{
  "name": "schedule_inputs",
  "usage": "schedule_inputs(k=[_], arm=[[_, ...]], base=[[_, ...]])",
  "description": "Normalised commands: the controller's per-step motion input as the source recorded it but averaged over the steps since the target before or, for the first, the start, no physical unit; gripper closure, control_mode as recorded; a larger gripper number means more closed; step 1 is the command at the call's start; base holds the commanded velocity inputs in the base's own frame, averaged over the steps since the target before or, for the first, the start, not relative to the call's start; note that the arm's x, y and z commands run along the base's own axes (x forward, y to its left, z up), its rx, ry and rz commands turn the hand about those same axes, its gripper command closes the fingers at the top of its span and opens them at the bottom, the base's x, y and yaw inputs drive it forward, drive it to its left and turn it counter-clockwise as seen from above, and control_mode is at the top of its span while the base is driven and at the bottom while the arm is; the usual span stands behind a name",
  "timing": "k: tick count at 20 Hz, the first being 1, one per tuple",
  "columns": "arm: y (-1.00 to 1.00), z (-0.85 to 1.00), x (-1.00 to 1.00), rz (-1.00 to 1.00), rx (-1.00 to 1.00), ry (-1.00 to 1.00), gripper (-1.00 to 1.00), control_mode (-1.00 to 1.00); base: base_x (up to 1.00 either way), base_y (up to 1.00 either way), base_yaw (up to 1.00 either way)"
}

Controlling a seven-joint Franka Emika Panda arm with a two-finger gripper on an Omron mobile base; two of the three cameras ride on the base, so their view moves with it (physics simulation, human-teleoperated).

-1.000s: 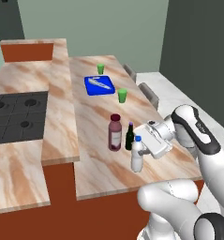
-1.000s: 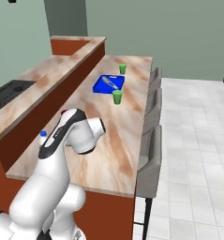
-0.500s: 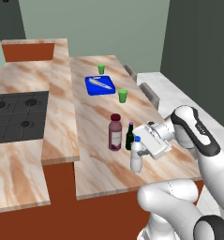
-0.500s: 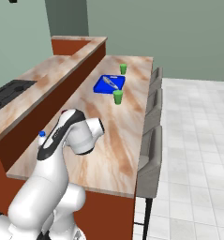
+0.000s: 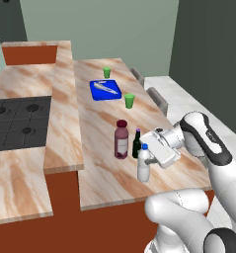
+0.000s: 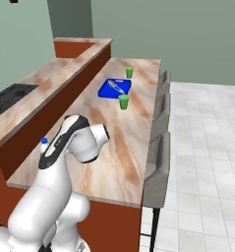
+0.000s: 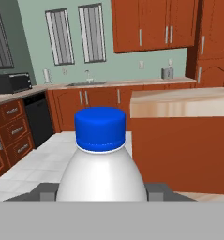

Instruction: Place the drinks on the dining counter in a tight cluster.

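My gripper [image 5: 150,159] stays clamped on the white bottle [image 5: 143,163], held above the dining worktop [image 5: 102,148], nearer the front than the green bottle [image 5: 137,144] and maroon bottle [image 5: 121,140]; nothing has shifted lately, so I judge the cluster not yet formed, carrying and setting down pending.

Hidden and cut-off parts around the three bottles

In the right base view the arm [image 6: 72,142] covers the bottles almost fully; from the white bottle [image 6: 44,143] only the blue cap is seen, and the gripper is behind the arm. In the hand view the white bottle [image 7: 101,178] is cut at its lower part, and the finger tips [image 7: 47,192] show only as small grey corners beside it. In the left base view the slim green bottle [image 5: 137,145] is partly behind the white bottle [image 5: 143,165], and the object on the blue tray [image 5: 105,90] is too small to tell.
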Motion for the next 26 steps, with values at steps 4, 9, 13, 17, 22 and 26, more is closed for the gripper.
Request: schedule_inputs(k=[4, 9, 13, 17, 22, 26], arm=[[-0.21, 0.00, 0.19, -0.02, 0.00, 0.00, 1.00, -1.00], [-0.38, 0.00, 0.21, 0.00, 0.00, 0.00, 1.00, -1.00], [-0.49, 0.00, 0.18, 0.03, 0.02, 0.00, 1.00, -1.00], [-0.49, 0.00, 0.19, 0.08, 0.00, -0.05, 1.00, -1.00], [-0.51, 0.00, 0.23, 0.08, 0.02, -0.05, 1.00, -1.00], [-0.41, 0.00, 0.32, 0.06, 0.03, -0.06, 1.00, -1.00]], base=[[0.00, 0.00, 0.00], [0.00, 0.00, 0.00], [0.00, 0.00, 0.00], [0.00, 0.00, 0.00], [0.00, 0.00, 0.00], [0.00, 0.00, 0.00]])
